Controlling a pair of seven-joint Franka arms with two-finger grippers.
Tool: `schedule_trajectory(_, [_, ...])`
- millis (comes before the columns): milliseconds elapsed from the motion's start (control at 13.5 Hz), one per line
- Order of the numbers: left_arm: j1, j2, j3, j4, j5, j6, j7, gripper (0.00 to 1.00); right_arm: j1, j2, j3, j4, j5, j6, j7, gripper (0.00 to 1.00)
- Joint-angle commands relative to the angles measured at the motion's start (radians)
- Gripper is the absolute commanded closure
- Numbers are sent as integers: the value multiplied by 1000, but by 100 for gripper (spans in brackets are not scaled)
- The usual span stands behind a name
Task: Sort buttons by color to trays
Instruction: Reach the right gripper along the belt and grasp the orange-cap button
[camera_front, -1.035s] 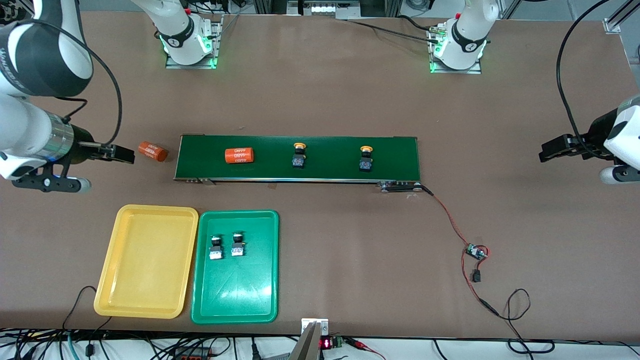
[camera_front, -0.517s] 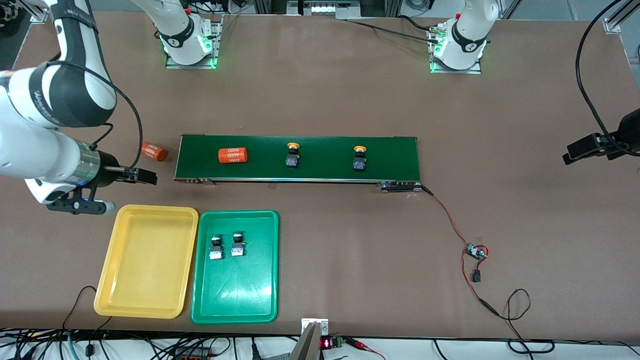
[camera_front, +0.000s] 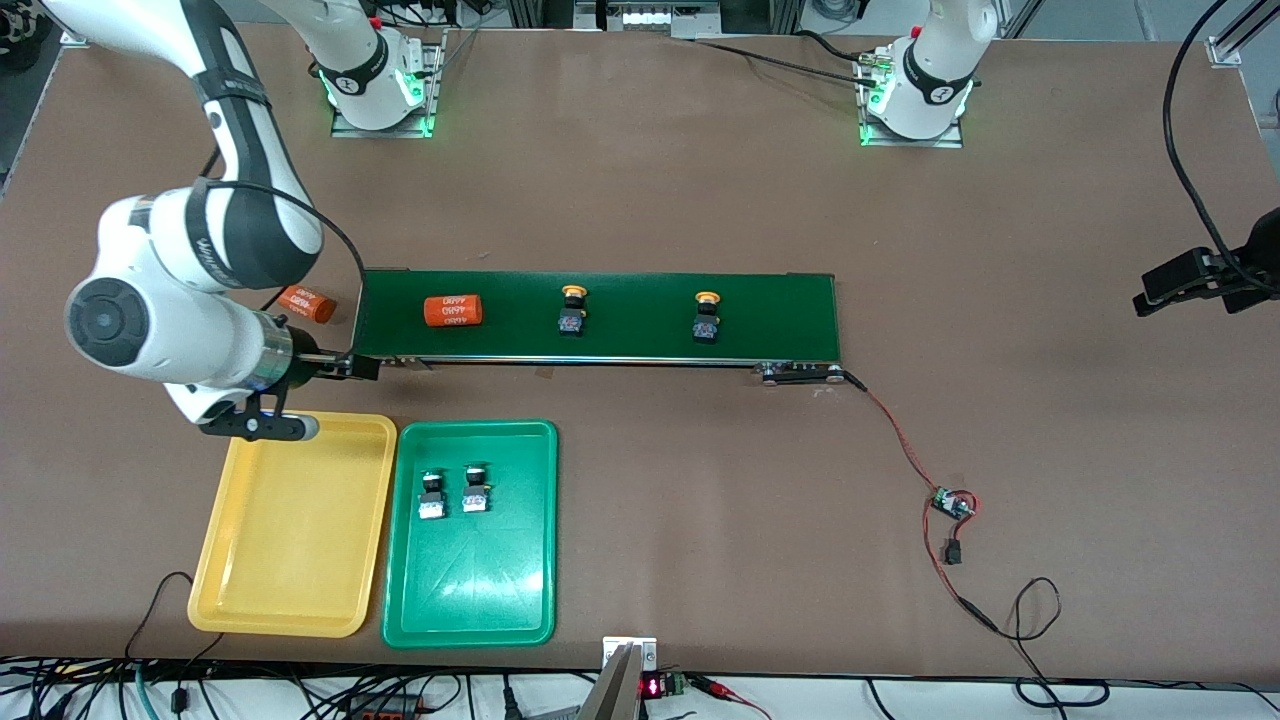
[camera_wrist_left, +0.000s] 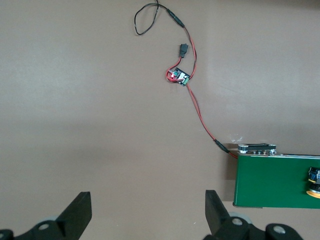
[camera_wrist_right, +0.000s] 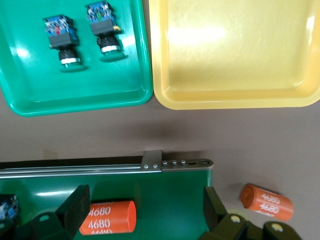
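Observation:
Two yellow-capped buttons (camera_front: 572, 310) (camera_front: 707, 317) lie on the dark-green conveyor belt (camera_front: 640, 335). Two green buttons (camera_front: 431, 493) (camera_front: 476, 489) lie in the green tray (camera_front: 470, 590), also seen in the right wrist view (camera_wrist_right: 62, 42) (camera_wrist_right: 104, 29). The yellow tray (camera_front: 290, 540) beside it holds nothing. My right gripper (camera_front: 352, 367) is open and empty over the belt's end by the trays; its wrist view (camera_wrist_right: 145, 210) shows an orange cylinder (camera_wrist_right: 107, 217) between its fingers' line. My left gripper (camera_front: 1150, 288) is open and empty (camera_wrist_left: 147, 215) over bare table past the belt's other end.
An orange "4680" cylinder (camera_front: 453, 311) lies on the belt and a second one (camera_front: 306, 303) on the table off the belt's end. A red wire runs from the belt to a small circuit board (camera_front: 950, 503). Cables lie along the table's near edge.
My right arm has swung from the table's end to the belt's end by the trays. The cylinder and both yellow buttons have moved along the belt toward the right arm's end.

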Motion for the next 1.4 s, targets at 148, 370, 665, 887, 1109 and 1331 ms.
schedule_trajectory(148, [10, -18, 1, -7, -7, -38, 34, 0, 112, -116, 0, -226, 13, 153, 164, 0])
schedule_trajectory(370, [35, -15, 3, -10, -10, -38, 34, 0, 158, -194, 0, -388, 12, 289, 180, 0])
schedule_trajectory(665, [58, -16, 3, -32, -10, -41, 34, 0, 225, -260, -2, -490, 5, 371, 290, 0])
schedule_trajectory(887, [90, -15, 3, -43, -10, -38, 36, 0, 301, -256, -2, -493, -10, 427, 402, 0])
schedule_trajectory(1109, [86, -16, -11, -29, -7, -32, 36, 0, 325, -254, -2, -531, -19, 498, 433, 0])
schedule_trajectory(1331, [83, -16, -11, -30, -11, -24, 36, 0, 330, -252, -2, -551, -24, 532, 434, 0])
